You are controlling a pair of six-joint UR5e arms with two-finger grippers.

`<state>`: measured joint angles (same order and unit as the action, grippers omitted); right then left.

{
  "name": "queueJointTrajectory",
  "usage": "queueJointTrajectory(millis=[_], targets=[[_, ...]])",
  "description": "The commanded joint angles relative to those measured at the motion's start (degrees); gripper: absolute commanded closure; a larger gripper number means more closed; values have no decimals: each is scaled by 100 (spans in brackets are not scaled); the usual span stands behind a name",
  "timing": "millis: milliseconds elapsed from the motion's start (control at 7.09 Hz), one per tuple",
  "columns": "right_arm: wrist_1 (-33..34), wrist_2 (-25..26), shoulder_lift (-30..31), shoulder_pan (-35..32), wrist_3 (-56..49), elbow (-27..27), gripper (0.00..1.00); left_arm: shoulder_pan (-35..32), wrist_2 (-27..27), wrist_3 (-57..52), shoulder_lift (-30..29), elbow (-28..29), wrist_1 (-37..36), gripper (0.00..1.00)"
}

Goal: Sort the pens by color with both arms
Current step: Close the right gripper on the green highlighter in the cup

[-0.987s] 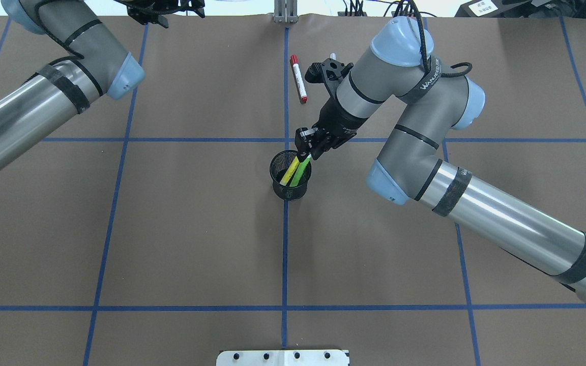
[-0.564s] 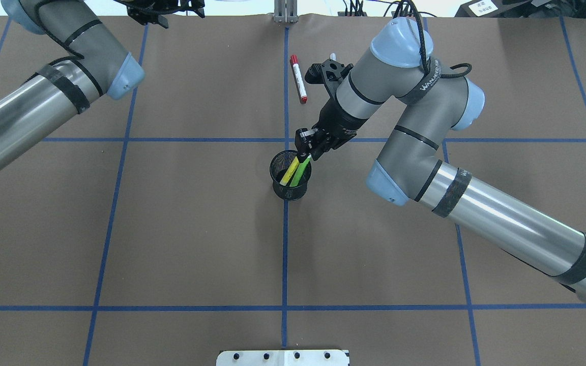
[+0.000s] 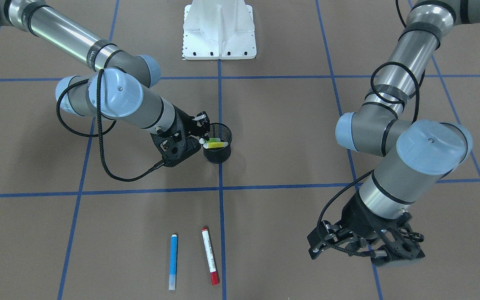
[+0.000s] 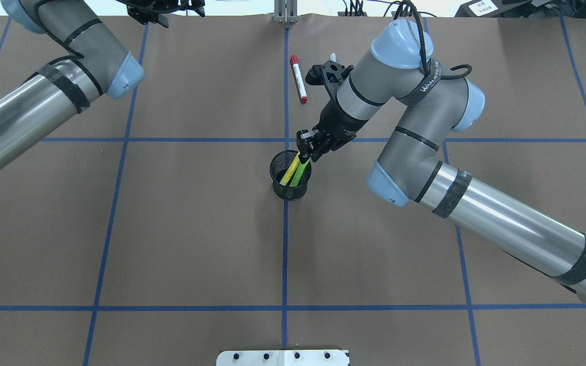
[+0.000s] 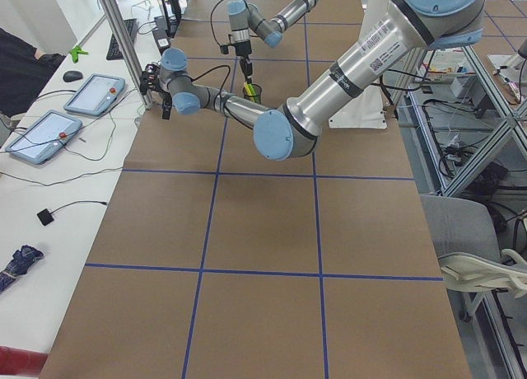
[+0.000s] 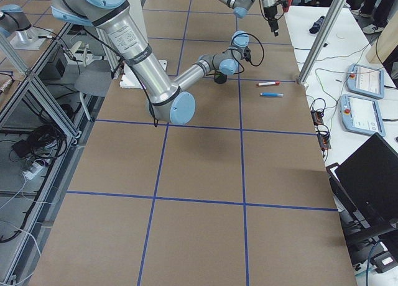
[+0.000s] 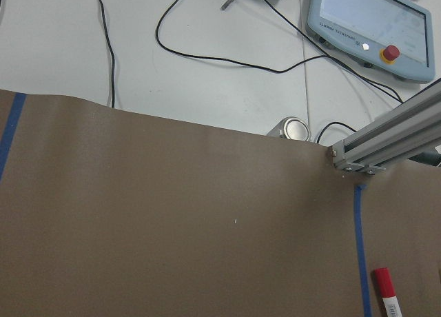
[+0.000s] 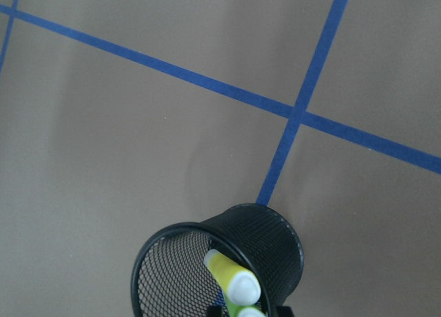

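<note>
Take the black mesh cup [image 4: 291, 192] as the mark: upright on the brown table [image 4: 196, 229], on the blue tape line [image 4: 285, 254] down the middle, near a tape crossing and on the robot's side of it.

Inside the cup, leaning side by side, tops out above the rim toward the robot's right: yellow pen [image 4: 288, 173] and green pen [image 4: 300, 174], the green on the side nearer the right arm [image 4: 501, 223].

Over the cup's rim on that same side: right gripper [image 4: 305, 152], angled down into the mouth, fingers close on either side of the green pen's top. Cannot tell whether clenched on that pen or released; only two black finger ends at the bottom edge of the right wrist view, hard by the green cap.

Beyond the cup, on the side away from the white pedestal base [image 3: 219, 33] and well apart from the cup: red-capped pen [image 3: 210, 255] and blue pen [image 3: 173, 261], flat on the table, roughly parallel, near each other without touching, the blue to the robot's right of the red. From overhead, most of the blue hidden behind the right arm's wrist.

Far from the cup, off to the robot's left and out toward the table's far edge: left gripper [image 3: 315, 246] on the left arm [image 3: 390, 137], hanging above the table, fingers spread, nothing between them.
</note>
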<state>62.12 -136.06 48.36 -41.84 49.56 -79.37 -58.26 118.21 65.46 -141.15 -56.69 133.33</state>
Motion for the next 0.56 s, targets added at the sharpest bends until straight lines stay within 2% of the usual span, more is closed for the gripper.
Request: queueJointTrajectory(millis=[0, 141, 423], targets=[[-7, 0, 7, 0, 1, 0, 85, -1, 0, -16, 0, 0, 0, 0], [-16, 0, -2, 0, 18, -43, 97, -1, 0, -16, 0, 0, 0, 0], [-25, 0, -11, -52, 36, -183, 100, -1, 0, -25, 0, 0, 0, 0]])
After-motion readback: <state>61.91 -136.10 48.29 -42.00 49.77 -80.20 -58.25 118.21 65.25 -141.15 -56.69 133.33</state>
